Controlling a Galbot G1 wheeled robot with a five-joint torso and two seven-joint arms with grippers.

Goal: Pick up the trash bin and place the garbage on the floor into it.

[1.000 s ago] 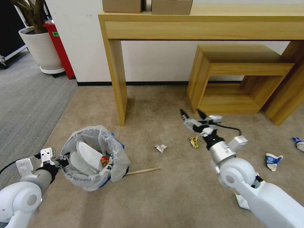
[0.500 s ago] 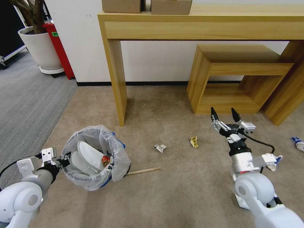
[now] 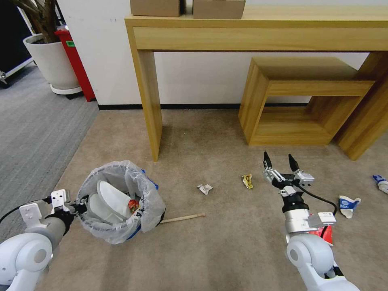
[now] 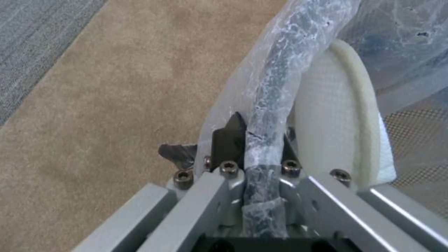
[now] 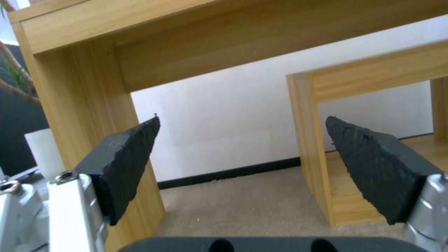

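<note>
The trash bin [image 3: 139,190], small and round with a translucent white bag liner and a blue edge, stands on the beige carpet at the lower left. My left gripper [image 3: 81,201] is shut on its rim [image 4: 268,105]. A white slipper [image 3: 111,200] and a red item [image 3: 133,205] lie inside. On the floor lie a white wrapper [image 3: 205,188], a yellow wrapper [image 3: 247,180], a wooden stick [image 3: 182,218], blue-white wrappers [image 3: 347,204] and a red carton [image 3: 325,234] partly behind my right arm. My right gripper [image 3: 279,158] is open and empty, raised just right of the yellow wrapper.
A tall wooden table [image 3: 147,105] stands along the wall with cardboard boxes [image 3: 157,7] on top. A low wooden shelf unit [image 3: 303,101] sits under it at the right. A potted plant [image 3: 52,60] and a red object [image 3: 76,64] stand at the far left, by grey carpet.
My right arm swung to the right, then drew back slightly, and its open fingers now point away from me. A red carton shows beside that arm. The bin and left gripper stayed put.
</note>
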